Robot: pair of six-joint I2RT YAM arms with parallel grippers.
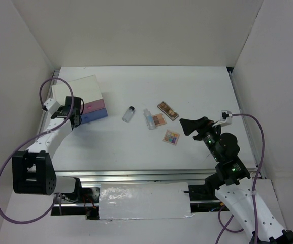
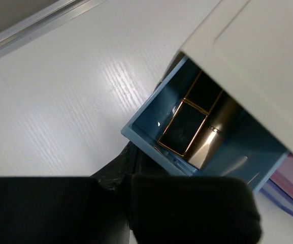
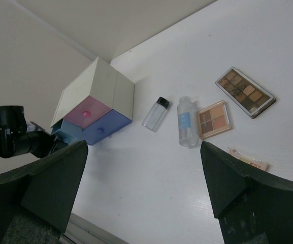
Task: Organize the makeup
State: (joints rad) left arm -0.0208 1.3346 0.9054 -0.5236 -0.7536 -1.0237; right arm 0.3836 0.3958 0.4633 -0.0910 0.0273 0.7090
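The makeup lies mid-table: a small clear dark-capped bottle (image 1: pixel 129 114) (image 3: pixel 155 114), a clear tube (image 1: pixel 149 119) (image 3: pixel 187 122), a pinkish-tan palette (image 1: pixel 159 120) (image 3: pixel 215 119), a brown palette (image 1: pixel 168 110) (image 3: pixel 245 92) and a multicoloured palette (image 1: pixel 171 137) (image 3: pixel 248 158). A brown-gold stick (image 2: pixel 187 127) rests inside a pulled-out light blue drawer (image 2: pixel 151 147). My left gripper (image 2: pixel 130 162) (image 1: pixel 75 119) is shut, its tips against that drawer's front; any knob there is hidden. To the right of the palettes hangs my right gripper (image 1: pixel 189 126) (image 3: pixel 143 188), open and holding nothing.
The white box (image 1: pixel 83 89) (image 3: pixel 100 81) stands at the back left with a pink drawer (image 3: pixel 85 114) and a darker blue drawer (image 3: pixel 103 127) closed. White walls enclose three sides. An aluminium rail (image 1: pixel 136 175) runs along the front edge.
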